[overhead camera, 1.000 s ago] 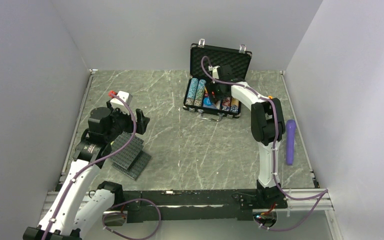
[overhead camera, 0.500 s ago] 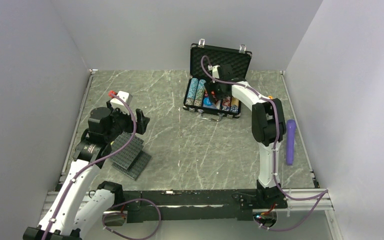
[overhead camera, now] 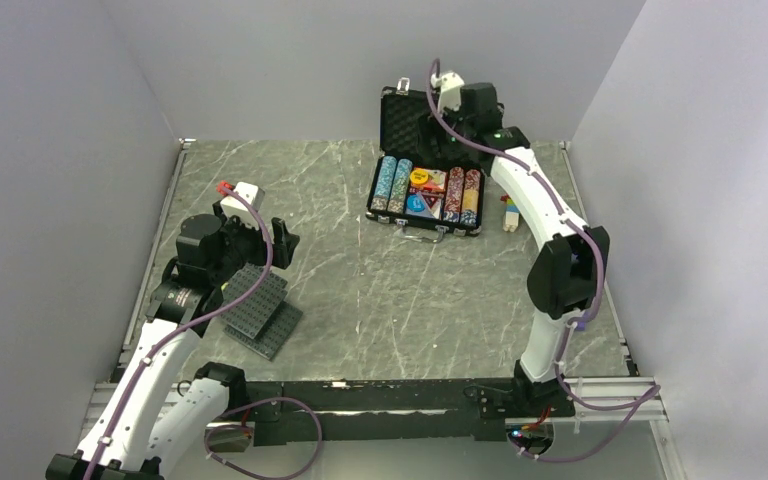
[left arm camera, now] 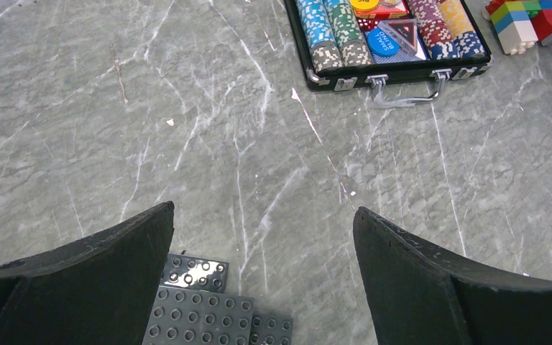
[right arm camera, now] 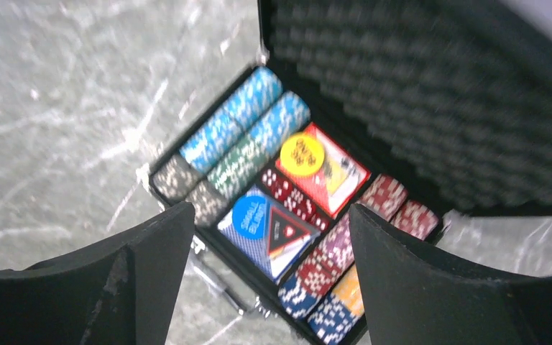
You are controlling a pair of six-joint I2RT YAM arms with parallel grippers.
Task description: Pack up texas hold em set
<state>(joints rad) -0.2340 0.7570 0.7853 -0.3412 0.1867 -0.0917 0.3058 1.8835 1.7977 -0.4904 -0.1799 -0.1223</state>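
Black case [overhead camera: 410,222] open at the far surface [overhead camera: 360,290], chips packed. We judge closing comes next: right end effector [right arm camera: 266,212], wide and empty, should push the lid [overhead camera: 402,118] down. Left end effector [left arm camera: 262,215] wide, empty.

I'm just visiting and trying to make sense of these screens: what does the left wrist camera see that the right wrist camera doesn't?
Only the left wrist view shows the grey studded plates and the toy-block figure. Only the right wrist view shows the foam lining inside the raised lid. Both show the open case, its chip rows and the blue button.
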